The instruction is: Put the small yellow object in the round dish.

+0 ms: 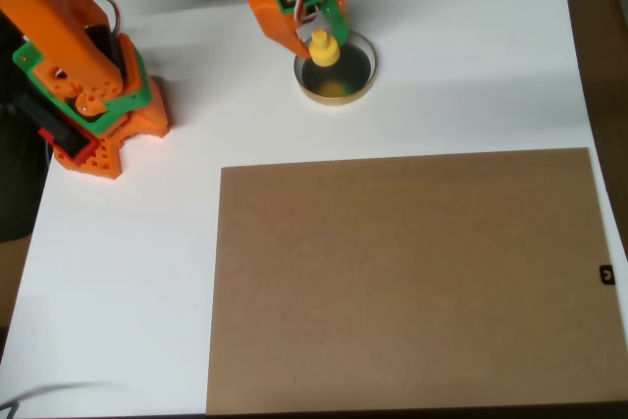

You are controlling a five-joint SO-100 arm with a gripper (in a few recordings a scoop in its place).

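While the gripper [320,38] hangs over the upper left part of the dish [365,85], its 2 fingers, 1 orange and 1 green, pinch the yellow piece [325,48] between them. Seen from overhead, the piece sits above the dish's dark inside, near the rim on the arm's side; whether it touches the dish floor cannot be told. Its wider round part lies toward the bottom of the picture and a narrower part toward the top, so its long axis seems tilted up toward the gripper, though from this angle the tilt is hard to judge. A yellowish glint shows on the dark inside just below it. The dish stands on the white table [471,66], near the top edge. The orange and green arm base [93,95] stands well apart at the left. A large brown board [412,282] covers the lower right of the table, clear of the dish, and nothing lies between them.
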